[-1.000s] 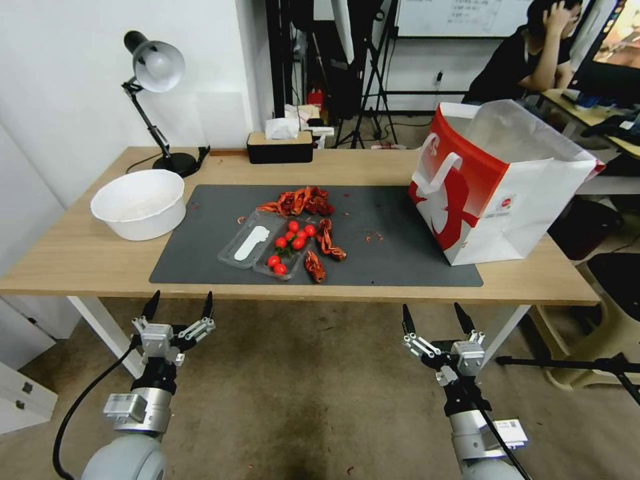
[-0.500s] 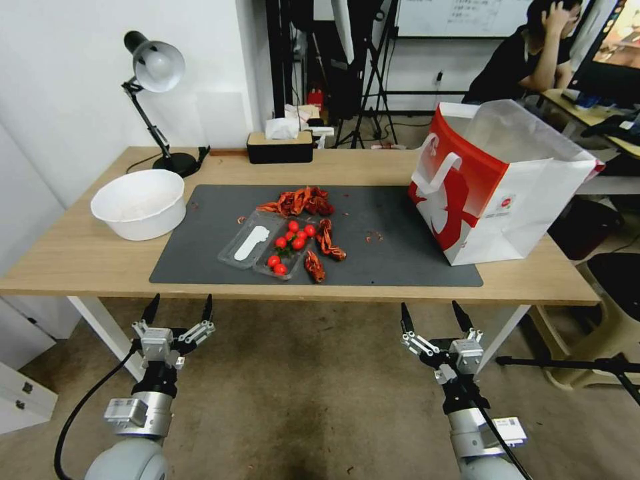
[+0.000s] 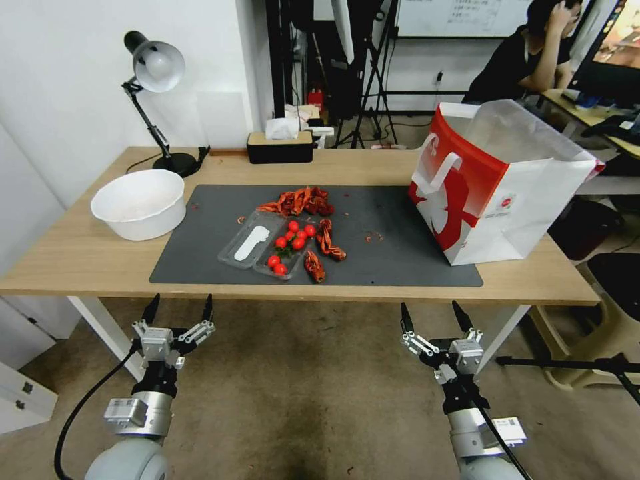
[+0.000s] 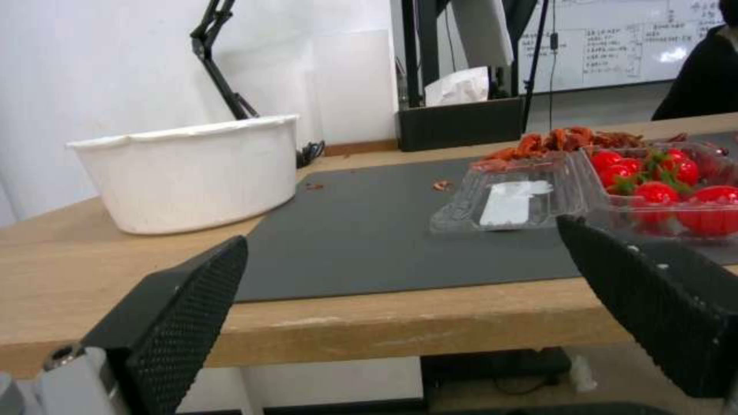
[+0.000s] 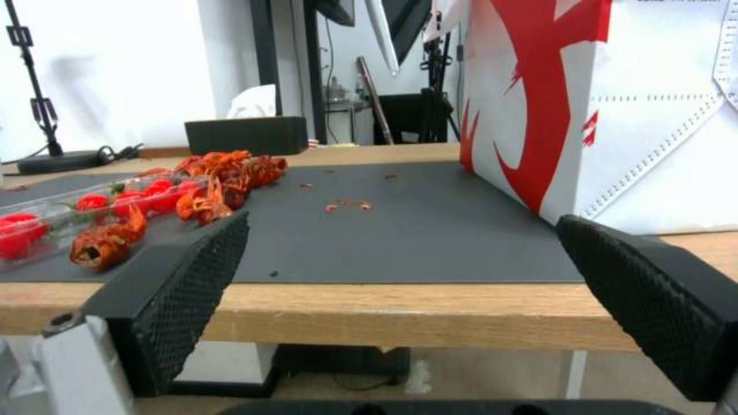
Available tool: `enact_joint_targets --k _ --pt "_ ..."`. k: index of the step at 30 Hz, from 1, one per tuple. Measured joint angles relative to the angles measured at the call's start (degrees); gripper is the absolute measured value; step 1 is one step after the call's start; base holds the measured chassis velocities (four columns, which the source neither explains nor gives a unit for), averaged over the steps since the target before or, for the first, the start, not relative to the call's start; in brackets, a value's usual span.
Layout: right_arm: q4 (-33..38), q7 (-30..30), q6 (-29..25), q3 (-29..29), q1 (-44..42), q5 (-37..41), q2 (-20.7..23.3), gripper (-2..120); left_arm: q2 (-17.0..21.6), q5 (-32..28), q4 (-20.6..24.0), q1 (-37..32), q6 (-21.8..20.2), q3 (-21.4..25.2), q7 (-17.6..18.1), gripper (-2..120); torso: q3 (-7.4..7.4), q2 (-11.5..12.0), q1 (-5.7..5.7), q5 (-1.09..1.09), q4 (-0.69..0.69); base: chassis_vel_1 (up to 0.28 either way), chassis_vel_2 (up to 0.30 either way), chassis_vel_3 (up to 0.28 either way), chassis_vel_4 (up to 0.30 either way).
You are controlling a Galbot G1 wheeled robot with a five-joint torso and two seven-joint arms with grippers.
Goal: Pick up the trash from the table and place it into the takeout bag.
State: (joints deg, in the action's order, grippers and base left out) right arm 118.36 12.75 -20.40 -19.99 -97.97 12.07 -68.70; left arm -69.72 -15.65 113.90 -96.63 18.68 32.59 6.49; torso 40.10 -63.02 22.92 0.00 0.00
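Both grippers — left gripper [image 3: 179, 306], right gripper [image 3: 432, 317] — hang wide open just off the near edge of the long light-wood table [image 3: 80, 257]; red crayfish shells [image 3: 303, 200] litter its dark grey mat [image 3: 200, 250], left of the boxy red-and-white paper takeout bag [image 3: 497, 183]

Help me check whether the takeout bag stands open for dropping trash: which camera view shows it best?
The head view: it looks down on the whole takeout bag, upright with its mouth open. The right wrist view catches just its lower red and white walls; the left wrist view looks at the white bowl instead.

Light matt wood tabletop [image 3: 80, 257] under a smooth dark grey mat [image 3: 200, 257]. Glossy clear plastic tray [image 3: 250, 243]; crisp white-and-red paper bag [image 3: 533, 200]
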Motion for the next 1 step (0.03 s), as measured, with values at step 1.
enact_joint_targets --k 1 --pt "0.00 0.00 0.00 0.00 0.00 0.00 0.00 100 0.00 0.00 0.00 0.00 0.00 0.00 0.00 100 0.00 0.00 0.00 0.00 0.00 0.000 0.000 0.000 0.000"
